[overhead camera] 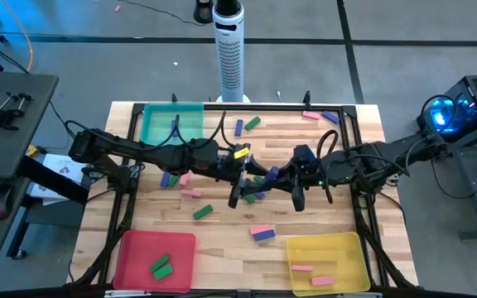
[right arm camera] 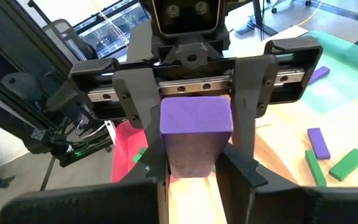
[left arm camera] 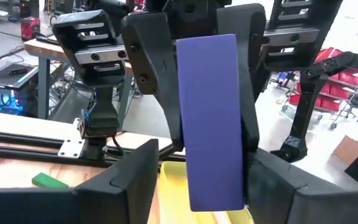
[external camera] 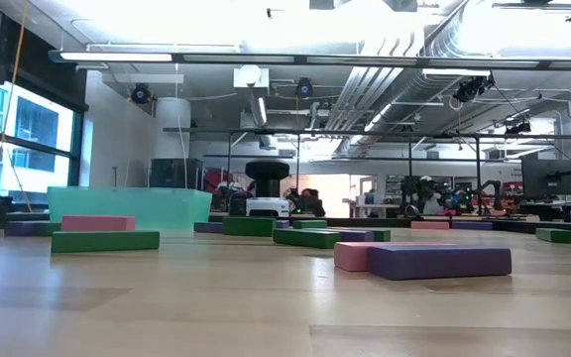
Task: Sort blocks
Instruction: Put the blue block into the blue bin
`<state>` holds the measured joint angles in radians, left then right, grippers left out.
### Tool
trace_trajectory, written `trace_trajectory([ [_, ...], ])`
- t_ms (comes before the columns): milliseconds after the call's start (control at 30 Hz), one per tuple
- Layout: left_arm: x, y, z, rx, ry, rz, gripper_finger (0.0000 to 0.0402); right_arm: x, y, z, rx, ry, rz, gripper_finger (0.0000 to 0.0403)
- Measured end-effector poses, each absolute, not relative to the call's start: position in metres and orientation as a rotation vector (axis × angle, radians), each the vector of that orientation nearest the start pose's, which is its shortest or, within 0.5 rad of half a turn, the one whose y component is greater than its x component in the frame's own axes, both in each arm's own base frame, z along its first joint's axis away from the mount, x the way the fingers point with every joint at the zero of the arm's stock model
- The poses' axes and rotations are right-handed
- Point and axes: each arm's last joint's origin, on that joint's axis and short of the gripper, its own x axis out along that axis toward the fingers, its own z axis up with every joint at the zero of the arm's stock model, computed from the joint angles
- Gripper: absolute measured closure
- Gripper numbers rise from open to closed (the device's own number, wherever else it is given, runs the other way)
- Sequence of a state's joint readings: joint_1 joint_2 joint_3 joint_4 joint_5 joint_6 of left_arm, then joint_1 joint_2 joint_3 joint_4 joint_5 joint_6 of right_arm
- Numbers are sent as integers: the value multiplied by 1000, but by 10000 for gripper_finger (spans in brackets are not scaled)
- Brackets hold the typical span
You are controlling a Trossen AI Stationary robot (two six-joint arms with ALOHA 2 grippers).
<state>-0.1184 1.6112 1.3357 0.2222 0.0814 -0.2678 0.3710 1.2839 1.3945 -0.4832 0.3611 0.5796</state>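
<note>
At frame centre, the right gripper (right arm camera: pixel 191 168) pinches a blue block (right arm camera: pixel 196 140); the left gripper (left arm camera: pixel 191 180), closing around it, should clamp squarely before release.

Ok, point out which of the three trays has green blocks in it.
The red tray, on the left arm's side: two green blocks lie in it. The yellow tray holds pink blocks, and the teal tray shows no green ones.
</note>
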Motion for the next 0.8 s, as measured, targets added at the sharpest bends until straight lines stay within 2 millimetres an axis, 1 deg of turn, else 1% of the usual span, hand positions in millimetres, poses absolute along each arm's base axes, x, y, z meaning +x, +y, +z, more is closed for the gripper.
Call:
trace_trajectory([
  [100, 376, -47, 353, -265, 80, -194, 234, 256, 88, 408, 442, 344, -94, 341],
  [200, 376, -48, 353, -261, 86, -207, 271, 255, 88, 407, 452, 353, -100, 338],
  [300, 375, -51, 352, -273, 106, -216, 323, 255, 88, 406, 447, 362, -101, 307],
  [333, 374, -52, 351, -269, 122, -220, 329, 256, 89, 406, 453, 364, -99, 293],
  [433, 369, -57, 350, -264, 174, -224, 329, 256, 89, 406, 463, 372, -74, 247],
  [567, 364, -65, 345, -315, 261, -197, 329, 250, 83, 414, 498, 329, -79, 200],
  [667, 360, -70, 341, -344, 315, -156, 329, 241, 76, 424, 484, 243, -158, 185],
  [800, 352, -72, 340, -372, 378, -91, 329, 221, 70, 442, 444, 118, -242, 183],
])
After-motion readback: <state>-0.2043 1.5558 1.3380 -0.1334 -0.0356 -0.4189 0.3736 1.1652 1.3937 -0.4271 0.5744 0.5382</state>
